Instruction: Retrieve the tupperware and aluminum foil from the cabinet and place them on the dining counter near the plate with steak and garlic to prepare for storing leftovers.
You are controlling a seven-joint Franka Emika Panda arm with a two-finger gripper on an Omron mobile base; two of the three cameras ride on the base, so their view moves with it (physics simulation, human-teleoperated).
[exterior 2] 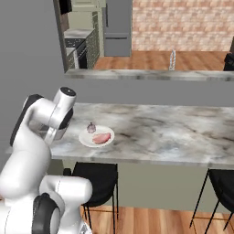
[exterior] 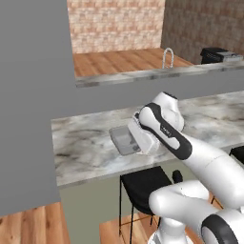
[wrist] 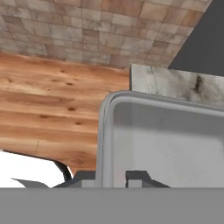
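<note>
In the hand view the gripper [wrist: 111,177] is clamped on the rim of the tub [wrist: 166,144], one dark fingertip on each side of its wall. Mid-frame in the left base view, the tub [exterior: 125,140] sits over the marbled counter [exterior: 86,143]. Left of centre in the right base view, the plate [exterior 2: 96,136] carries the steak [exterior 2: 101,138] and garlic [exterior 2: 91,127]. No lettering is readable anywhere.

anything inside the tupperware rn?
Nothing visible. In the hand view the tupperware shows a bare grey floor, with the gripper shut on its rim. Its near edge runs out of frame, and in the left base view the arm covers part of it.
</note>
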